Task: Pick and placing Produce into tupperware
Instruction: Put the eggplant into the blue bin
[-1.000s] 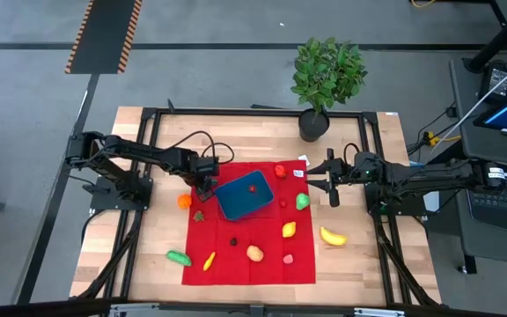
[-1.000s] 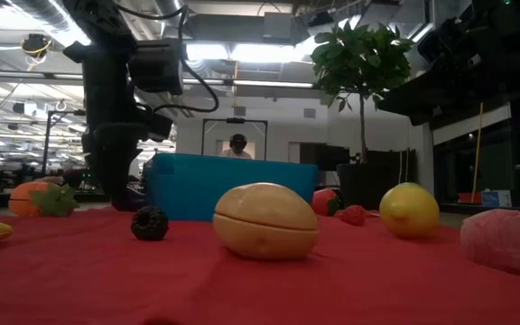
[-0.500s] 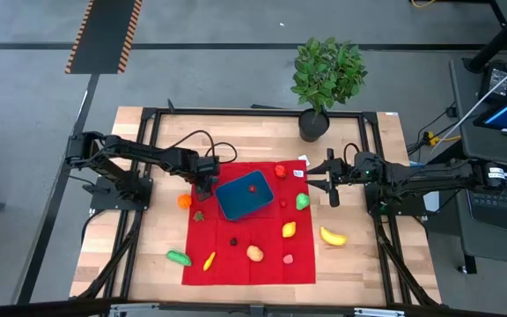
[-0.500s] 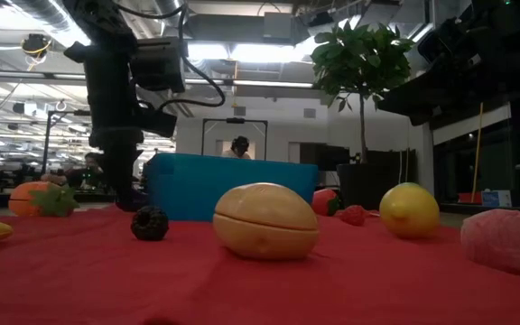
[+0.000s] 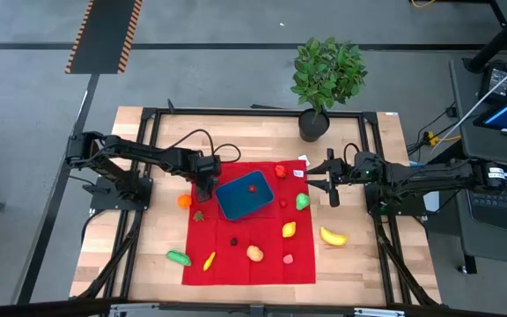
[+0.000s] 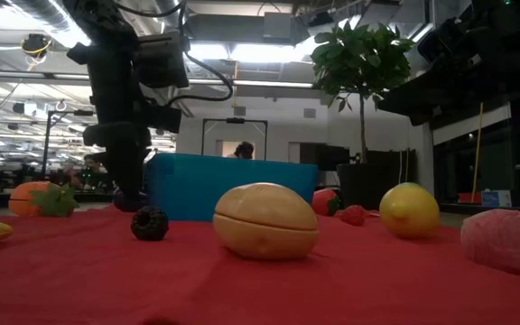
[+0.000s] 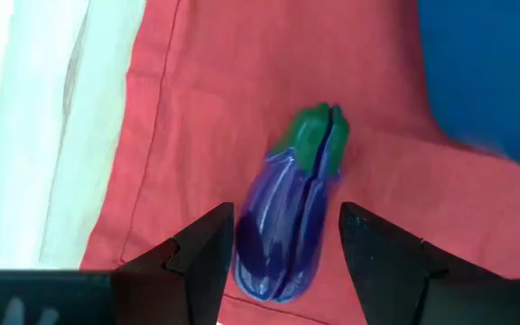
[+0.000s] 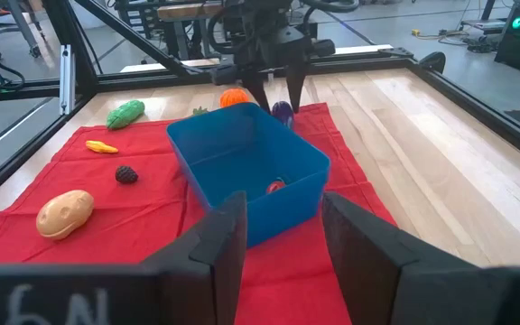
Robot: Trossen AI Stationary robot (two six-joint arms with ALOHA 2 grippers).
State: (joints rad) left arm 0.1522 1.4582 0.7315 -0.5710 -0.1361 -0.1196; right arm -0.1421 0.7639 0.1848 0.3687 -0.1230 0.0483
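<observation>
The blue tupperware (image 5: 245, 195) stands on a red cloth (image 5: 249, 269) with one small red piece (image 5: 253, 187) inside. Produce lies scattered on the cloth and table around it. A purple eggplant (image 7: 292, 194) with a green cap lies on the cloth just left of the tupperware. My left gripper (image 7: 285, 236) points down over it, open, one finger on either side of its rounded end. In the right wrist view the eggplant (image 8: 283, 113) shows beyond the tupperware (image 8: 246, 167). My right gripper (image 8: 283, 217) waits open and level at the cloth's right edge, facing the tupperware.
Around the tupperware lie an orange (image 5: 184, 201), a green cucumber (image 5: 179, 258), a blackberry (image 6: 150, 222), a potato (image 6: 265, 221), a lemon (image 6: 409, 209), a banana (image 5: 332, 236) and a green pepper (image 5: 302, 201). A potted plant (image 5: 326, 75) stands at the far edge.
My left gripper has rolled about the line it points along while staying over the eggplant; its fingers now stand on either side of it. The eggplant, the tupperware and my right gripper have kept still.
</observation>
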